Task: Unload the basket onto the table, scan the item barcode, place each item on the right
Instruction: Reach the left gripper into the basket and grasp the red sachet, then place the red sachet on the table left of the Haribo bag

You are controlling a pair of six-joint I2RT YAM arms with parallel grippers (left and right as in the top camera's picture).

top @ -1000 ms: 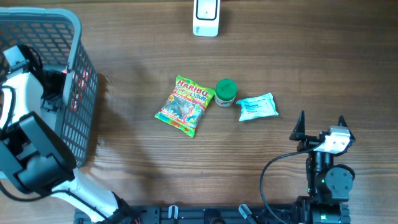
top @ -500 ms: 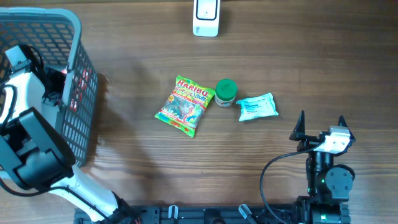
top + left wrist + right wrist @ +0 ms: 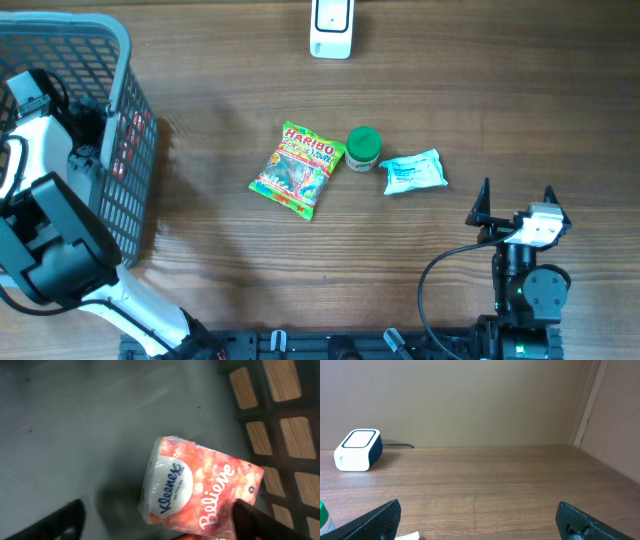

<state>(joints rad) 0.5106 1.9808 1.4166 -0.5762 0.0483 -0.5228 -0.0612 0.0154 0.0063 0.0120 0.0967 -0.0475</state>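
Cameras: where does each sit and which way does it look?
Overhead: above the table, looking down at basket, candy bag, scanner; left arm, right arm show.
Left wrist: inside the basket, looking down at a tissue pack; its fingertips show.
Right wrist: low over the table, facing the wall; its fingertips show.
Overhead and right wrist both see the scanner.

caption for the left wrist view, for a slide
Left tool open over a pink Kleenex pack lying on the grey basket floor

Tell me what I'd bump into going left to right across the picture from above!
basket → Haribo bag → green-lidded jar → blue-and-white packet → right hand
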